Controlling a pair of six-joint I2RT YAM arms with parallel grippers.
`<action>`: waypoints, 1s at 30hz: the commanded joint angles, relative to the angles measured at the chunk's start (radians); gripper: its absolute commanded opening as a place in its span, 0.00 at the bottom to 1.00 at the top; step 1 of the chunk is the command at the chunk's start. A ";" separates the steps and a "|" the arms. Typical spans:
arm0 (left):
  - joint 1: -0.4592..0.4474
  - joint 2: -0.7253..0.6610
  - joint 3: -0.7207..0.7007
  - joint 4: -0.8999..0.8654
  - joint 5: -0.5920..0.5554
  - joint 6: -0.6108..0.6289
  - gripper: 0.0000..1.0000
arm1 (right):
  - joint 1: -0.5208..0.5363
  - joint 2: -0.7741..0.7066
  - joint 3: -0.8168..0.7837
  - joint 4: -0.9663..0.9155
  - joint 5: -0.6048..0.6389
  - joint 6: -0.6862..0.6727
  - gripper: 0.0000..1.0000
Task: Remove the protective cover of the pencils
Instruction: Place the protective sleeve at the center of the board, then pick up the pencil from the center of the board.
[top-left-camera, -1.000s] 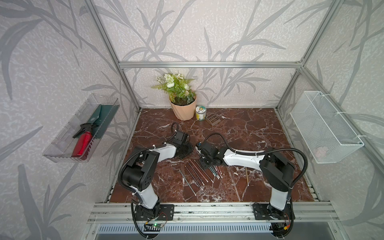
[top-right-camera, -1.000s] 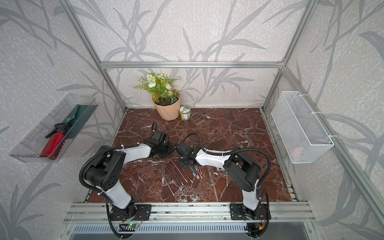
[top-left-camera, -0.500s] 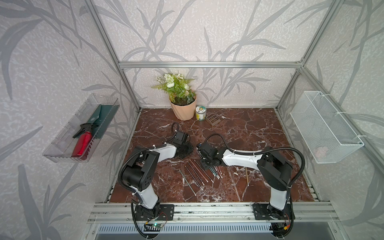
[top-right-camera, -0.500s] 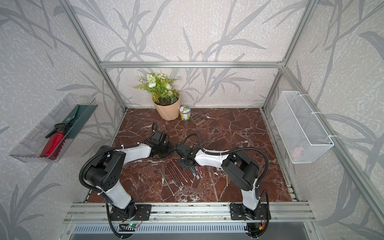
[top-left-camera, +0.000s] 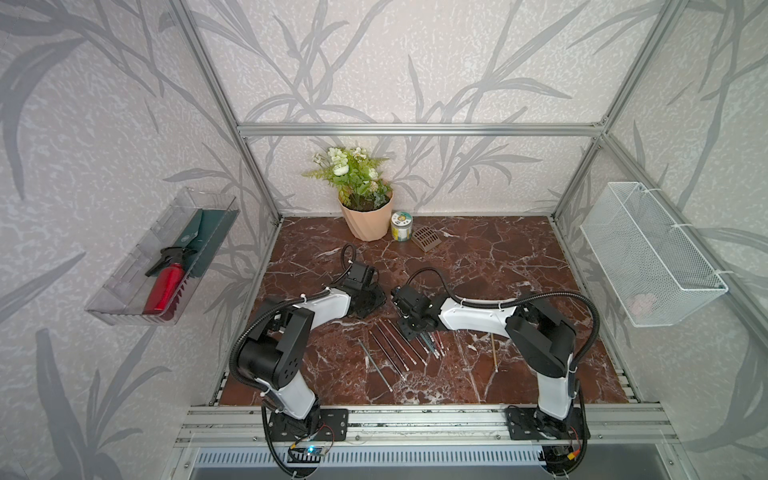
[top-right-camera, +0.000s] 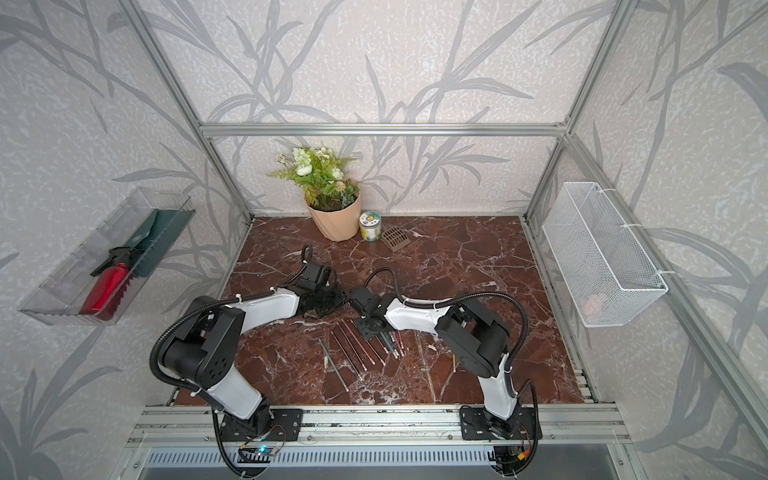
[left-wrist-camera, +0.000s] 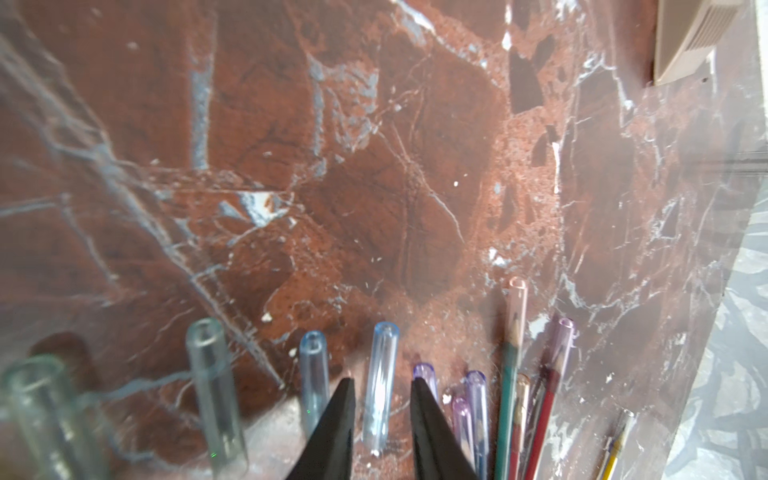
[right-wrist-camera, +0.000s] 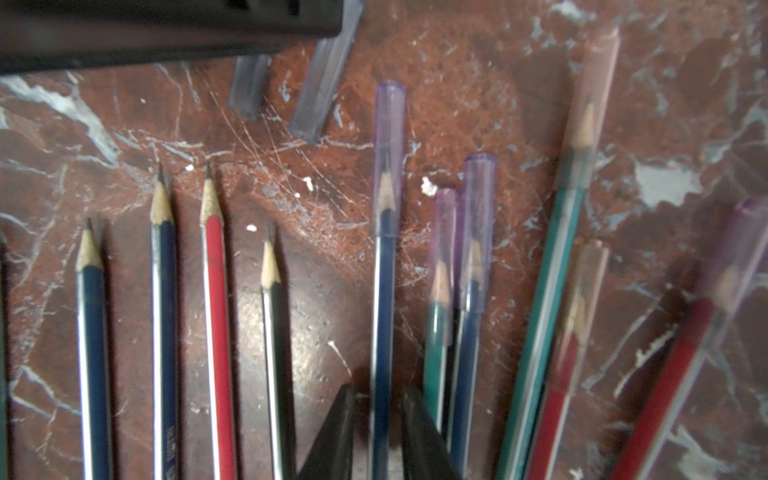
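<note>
Several pencils (top-left-camera: 399, 347) lie fanned on the marble floor between the arms. In the right wrist view, those at one side have bare tips (right-wrist-camera: 216, 291); the others wear translucent covers. My right gripper (right-wrist-camera: 378, 390) is open, its jaws narrowly straddling a dark blue pencil (right-wrist-camera: 383, 324) that carries a purple protective cover (right-wrist-camera: 390, 137). My left gripper (left-wrist-camera: 382, 380) is open around a loose clear-blue cover (left-wrist-camera: 380, 374) lying on the floor, with gaps at both sides. More loose covers (left-wrist-camera: 313, 365) lie beside it. In both top views the grippers (top-left-camera: 374, 297) (top-right-camera: 370, 328) are close together.
A flower pot (top-left-camera: 368, 216), a small tin (top-left-camera: 402, 225) and a brown slotted piece (top-left-camera: 426, 238) stand at the back. One yellow pencil (top-left-camera: 494, 351) lies apart to the right. A wire basket (top-left-camera: 648, 257) and a clear tray (top-left-camera: 124, 291) hang on the side walls.
My left jaws have widened and the clear-blue cover now lies free between them. My right jaws have narrowed around the dark blue pencil, and the right gripper has shifted slightly left.
</note>
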 joint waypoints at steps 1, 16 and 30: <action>-0.005 -0.036 -0.017 -0.016 -0.029 0.004 0.29 | -0.003 0.028 0.019 -0.038 0.014 -0.003 0.18; -0.005 -0.141 -0.078 0.003 -0.043 -0.005 0.30 | -0.003 -0.027 -0.003 -0.011 -0.007 -0.007 0.01; -0.005 -0.252 -0.187 0.181 0.031 -0.026 0.33 | -0.002 -0.175 -0.115 0.100 -0.053 -0.001 0.00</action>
